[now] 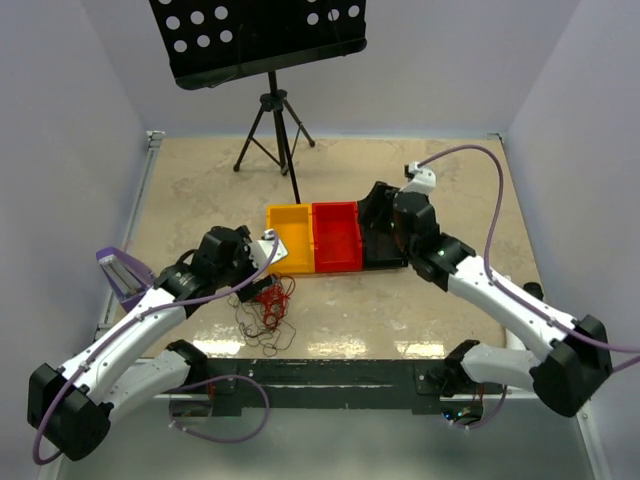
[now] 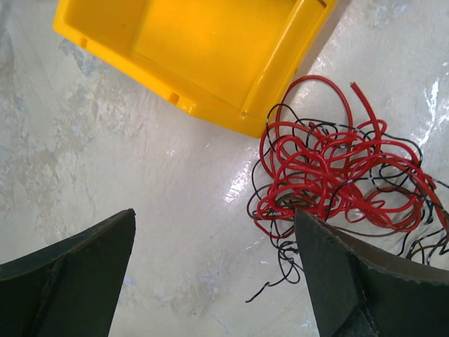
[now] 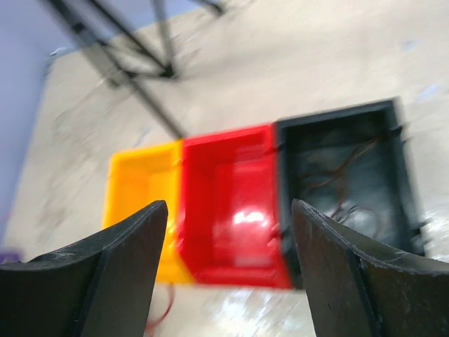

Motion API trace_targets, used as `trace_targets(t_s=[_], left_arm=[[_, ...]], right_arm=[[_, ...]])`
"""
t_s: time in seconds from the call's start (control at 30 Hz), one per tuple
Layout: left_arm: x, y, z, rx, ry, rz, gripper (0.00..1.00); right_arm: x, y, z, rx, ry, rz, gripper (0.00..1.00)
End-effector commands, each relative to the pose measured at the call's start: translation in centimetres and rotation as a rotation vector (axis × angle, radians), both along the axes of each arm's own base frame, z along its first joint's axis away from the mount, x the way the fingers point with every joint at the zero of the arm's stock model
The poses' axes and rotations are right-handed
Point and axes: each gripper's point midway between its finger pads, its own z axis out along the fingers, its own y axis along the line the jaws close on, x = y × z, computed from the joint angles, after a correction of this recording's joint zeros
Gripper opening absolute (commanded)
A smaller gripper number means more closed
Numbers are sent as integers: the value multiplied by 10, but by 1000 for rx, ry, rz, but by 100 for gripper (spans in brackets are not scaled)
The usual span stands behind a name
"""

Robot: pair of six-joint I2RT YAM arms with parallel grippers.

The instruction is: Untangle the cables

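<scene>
Evidently the cables (image 2: 337, 175) are a featherweight, springy snarl of thin red and black wires. They look limp enough to bend anywhere but curly enough to hook one another, so a hard tug would likely tighten the knot. The best hold seems to be an outer loop, such as the red arc standing clear at the far side of the bunch, or the loose black tail at its near edge.

The bunch lies on the table (image 1: 400, 310), just beside the near corner of the yellow bin (image 2: 210, 35). The left gripper (image 2: 214, 214) is spread wide and empty, and the bunch sits outside its gap, well below the right-hand finger. The right gripper (image 3: 230, 207), also spread and empty, hangs over the row of bins, well apart from the snarl. A few blurred dark strands seem to lie in the black bin (image 3: 393, 119).
</scene>
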Motion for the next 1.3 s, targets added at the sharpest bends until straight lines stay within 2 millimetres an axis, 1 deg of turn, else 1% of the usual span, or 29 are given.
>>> trace_targets(t_s=[0.0, 0.03, 0.07, 0.1, 0.13, 0.2, 0.27, 0.3, 0.33, 0.4, 0.43, 0.57, 0.8, 0.9, 1.0, 1.17, 1.27], left_arm=[[-6, 0, -12, -18, 53, -66, 100], [-8, 2, -17, -5, 67, -75, 100], [-10, 4, -21, 4, 77, -79, 100], [-11, 7, -25, 14, 82, -82, 100], [-13, 8, -28, 19, 90, -86, 100], [-14, 10, -31, 25, 94, -91, 100], [-15, 11, -32, 28, 96, -93, 100], [-16, 11, -34, 28, 103, -99, 100], [-17, 12, -35, 30, 111, -103, 100], [-18, 13, -39, 34, 123, -109, 100], [-19, 15, -41, 40, 127, -110, 100], [-19, 19, -51, 57, 145, -108, 100], [-18, 23, -51, 65, 135, -108, 99], [-19, 24, -52, 69, 135, -107, 99], [-21, 26, -55, 73, 137, -108, 99], [-23, 29, -65, 90, 142, -108, 98], [-22, 32, -73, 101, 141, -96, 98]], right_arm=[[-60, 54, -6, 103, 34, 219, 75], [-75, 70, -11, 146, 51, 273, 75], [-96, 88, -19, 180, 72, 349, 74], [-111, 105, -18, 239, 70, 411, 73], [-127, 118, -26, 276, 90, 461, 72], [-143, 132, -47, 310, 131, 510, 67], [-151, 144, -63, 332, 158, 545, 64], [-154, 151, -65, 347, 161, 564, 63], [-155, 157, -71, 348, 171, 574, 63], [-155, 171, -73, 364, 168, 597, 63], [-155, 177, -78, 360, 172, 603, 62], [-147, 198, -88, 365, 182, 609, 59], [-137, 223, -109, 390, 214, 599, 50], [-134, 228, -120, 381, 232, 583, 43], [-130, 230, -126, 376, 239, 564, 33], [-127, 228, -126, 369, 237, 540, 0], [-128, 221, -120, 357, 228, 527, 0]])
